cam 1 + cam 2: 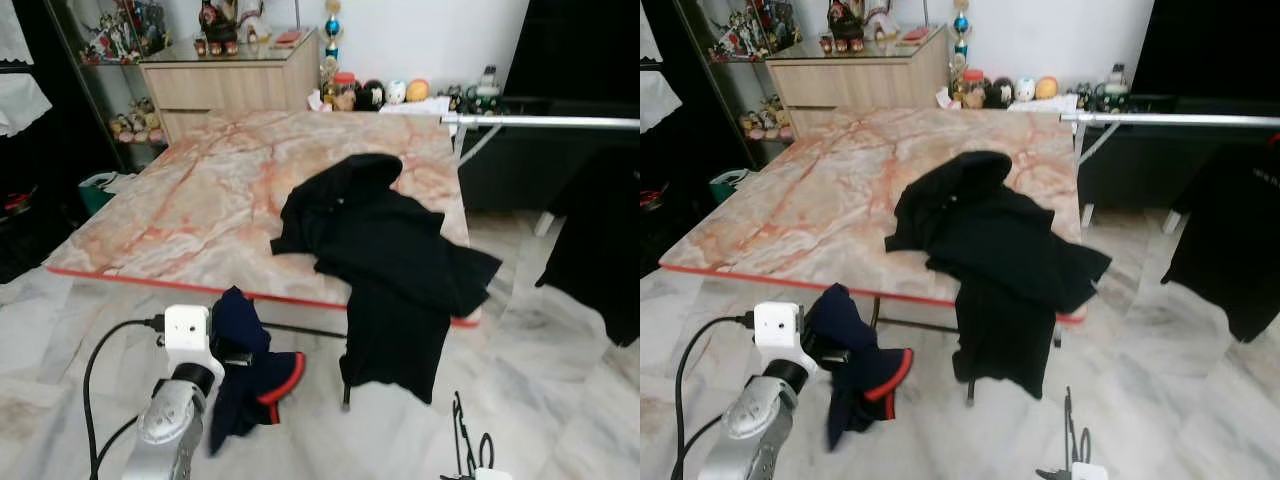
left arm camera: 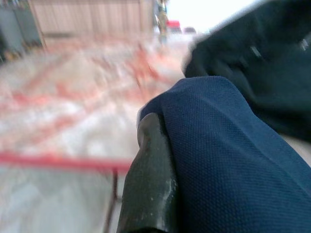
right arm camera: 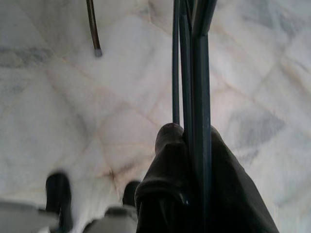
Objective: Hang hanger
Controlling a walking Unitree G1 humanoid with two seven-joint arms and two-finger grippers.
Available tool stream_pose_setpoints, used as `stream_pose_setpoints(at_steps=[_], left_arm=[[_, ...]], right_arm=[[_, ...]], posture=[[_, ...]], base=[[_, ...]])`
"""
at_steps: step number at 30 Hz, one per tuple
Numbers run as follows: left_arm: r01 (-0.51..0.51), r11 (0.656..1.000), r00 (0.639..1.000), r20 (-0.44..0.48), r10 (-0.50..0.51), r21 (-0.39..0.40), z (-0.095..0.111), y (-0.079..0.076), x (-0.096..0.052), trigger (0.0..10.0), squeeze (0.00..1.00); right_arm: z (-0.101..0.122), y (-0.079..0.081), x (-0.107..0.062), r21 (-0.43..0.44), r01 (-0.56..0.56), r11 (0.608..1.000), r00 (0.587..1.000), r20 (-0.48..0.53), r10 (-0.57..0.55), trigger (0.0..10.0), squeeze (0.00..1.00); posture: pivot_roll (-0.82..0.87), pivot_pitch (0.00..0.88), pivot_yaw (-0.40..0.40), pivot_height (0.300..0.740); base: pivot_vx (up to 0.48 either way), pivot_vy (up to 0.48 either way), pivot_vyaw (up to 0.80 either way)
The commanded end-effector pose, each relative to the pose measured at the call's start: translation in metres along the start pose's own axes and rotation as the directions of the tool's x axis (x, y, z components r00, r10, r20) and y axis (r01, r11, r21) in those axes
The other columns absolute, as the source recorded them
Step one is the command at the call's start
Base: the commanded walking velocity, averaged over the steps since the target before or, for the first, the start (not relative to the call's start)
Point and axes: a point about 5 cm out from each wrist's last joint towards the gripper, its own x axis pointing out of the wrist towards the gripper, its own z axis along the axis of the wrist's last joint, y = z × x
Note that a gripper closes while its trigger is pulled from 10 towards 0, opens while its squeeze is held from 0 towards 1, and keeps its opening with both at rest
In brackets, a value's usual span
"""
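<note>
a navy shirt is being pinched by the left gripper. a hanger is being clamped in the right gripper; its hook should be kept upright for the rail.

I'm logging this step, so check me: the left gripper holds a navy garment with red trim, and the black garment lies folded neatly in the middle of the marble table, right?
Not quite. The left gripper does hold the navy garment with red trim, but the black garment lies crumpled at the marble table edge, partly hanging off it, as the left eye view shows.
</note>
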Motion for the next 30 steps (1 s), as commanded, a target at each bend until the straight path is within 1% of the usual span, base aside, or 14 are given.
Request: stream_pose_setpoints(at_steps=[1,4,6,7,9,11,12,14,15,18,21,24,26,30], left_arm=[[-0.015,1.000,0.999,0.051,0.014,0.020,0.017,0.009,0.006,10.0,0.00],[0.091,0.990,0.976,0.186,-0.110,0.108,0.072,-0.004,0.043,10.0,0.00],[0.099,0.987,0.974,0.192,-0.123,0.129,0.077,-0.006,0.048,10.0,0.00],[0.129,0.979,0.955,0.247,-0.165,0.155,0.097,-0.014,0.063,10.0,0.00],[0.138,0.977,0.945,0.273,-0.180,0.164,0.108,-0.018,0.071,10.0,0.00],[0.165,0.969,0.894,0.387,-0.226,0.184,0.151,-0.036,0.095,10.0,0.00],[0.165,0.969,0.894,0.387,-0.226,0.184,0.151,-0.036,0.095,10.0,0.00],[0.220,0.959,0.824,0.493,-0.280,0.177,0.200,-0.058,0.111,10.0,0.00],[0.232,0.957,0.820,0.495,-0.288,0.174,0.203,-0.061,0.112,10.0,0.00],[0.263,0.950,0.823,0.475,-0.311,0.166,0.198,-0.066,0.112,10.0,0.00],[0.299,0.941,0.858,0.386,-0.338,0.161,0.170,-0.068,0.108,10.0,0.00],[0.325,0.937,0.901,0.259,-0.347,0.125,0.121,-0.062,0.094,10.0,0.00],[0.302,0.948,0.935,0.166,-0.315,0.096,0.084,-0.054,0.076,10.0,0.00],[0.321,0.944,0.941,0.085,-0.326,0.074,0.061,-0.050,0.056,10.0,0.00]], right_arm=[[-0.001,0.011,0.000,0.011,-0.025,1.000,1.000,-0.009,0.025,10.0,0.00],[-0.001,0.011,0.000,0.008,-0.025,1.000,1.000,-0.011,0.025,10.0,0.00],[0.000,0.011,0.000,0.008,-0.026,1.000,1.000,-0.011,0.026,10.0,0.00],[0.000,0.012,0.000,0.003,-0.028,1.000,1.000,-0.012,0.028,10.0,0.00],[0.000,0.012,0.000,0.002,-0.029,1.000,1.000,-0.013,0.029,10.0,0.00],[0.001,0.012,0.001,-0.002,-0.031,1.000,0.999,-0.013,0.031,10.0,0.00],[0.001,0.012,0.001,-0.002,-0.031,1.000,0.999,-0.013,0.031,10.0,0.00],[0.002,0.013,0.001,-0.009,-0.034,0.999,0.999,-0.013,0.033,10.0,0.00],[0.002,0.013,0.001,-0.008,-0.034,0.999,0.999,-0.014,0.033,10.0,0.00],[0.001,0.014,0.001,-0.007,-0.033,0.999,0.999,-0.014,0.033,10.0,0.00],[0.001,0.014,0.001,-0.005,-0.033,0.999,0.999,-0.016,0.032,10.0,0.00],[0.000,0.015,0.000,-0.001,-0.030,1.000,0.999,-0.020,0.030,10.0,0.00],[-0.001,0.014,0.000,-0.006,-0.029,1.000,0.999,-0.024,0.029,10.0,0.00],[-0.002,0.013,0.000,-0.008,-0.026,1.000,0.999,-0.026,0.026,10.0,0.00]], posture=[[0.08,0.036,0.050,0.740],[0.09,0.035,0.046,0.740],[0.10,0.034,0.045,0.740],[0.11,0.031,0.042,0.740],[0.11,0.031,0.042,0.740],[0.12,0.027,0.037,0.740],[0.12,0.027,0.037,0.740],[0.13,0.021,0.041,0.740],[0.12,0.020,0.045,0.740],[0.12,0.019,0.049,0.740],[0.12,0.025,0.053,0.740],[0.12,0.033,0.051,0.740],[0.12,0.035,0.051,0.740],[0.12,0.038,0.049,0.740]], base=[[0.480,0.000,0.00],[0.480,0.000,0.00],[0.480,0.000,0.00],[0.364,0.000,0.00],[0.364,0.000,0.00],[0.364,0.000,0.00],[0.364,0.000,0.00],[0.360,0.000,0.00],[0.349,0.000,0.00],[0.319,0.000,0.00],[0.000,0.000,0.00],[0.000,0.000,0.00],[0.000,0.000,0.00],[0.000,0.000,0.00]])
